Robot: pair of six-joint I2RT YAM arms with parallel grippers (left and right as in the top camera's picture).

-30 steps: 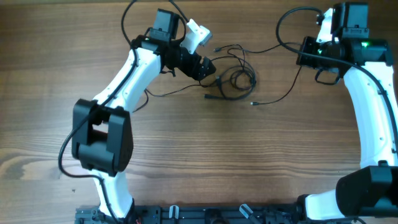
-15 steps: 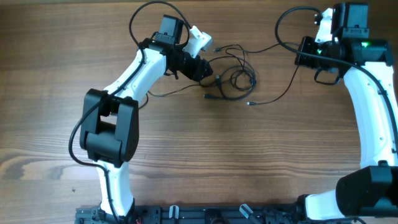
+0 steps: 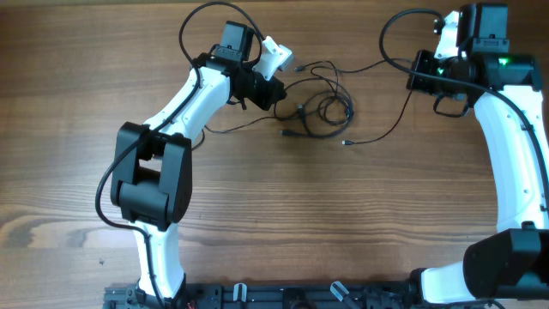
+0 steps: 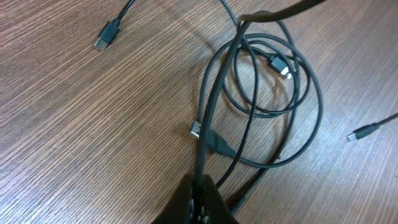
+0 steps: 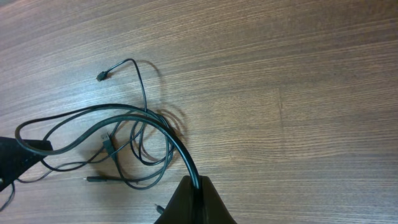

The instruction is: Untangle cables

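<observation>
Wood-grain tabletop [image 3: 257, 223] fills every view, and the cables [image 3: 324, 107] lie in loose overlapping loops near its far edge, between our two arms. Our left gripper [image 4: 199, 194] is pinched closed on one strand that runs up into the loops. Our right gripper [image 5: 198, 186] is clamped on a strand arcing toward the tangle. We judge these wires light, limp and slippery, likely to drag neighbours along. A hold close to a plug [image 4: 107, 35] should serve better than mid-loop.
</observation>
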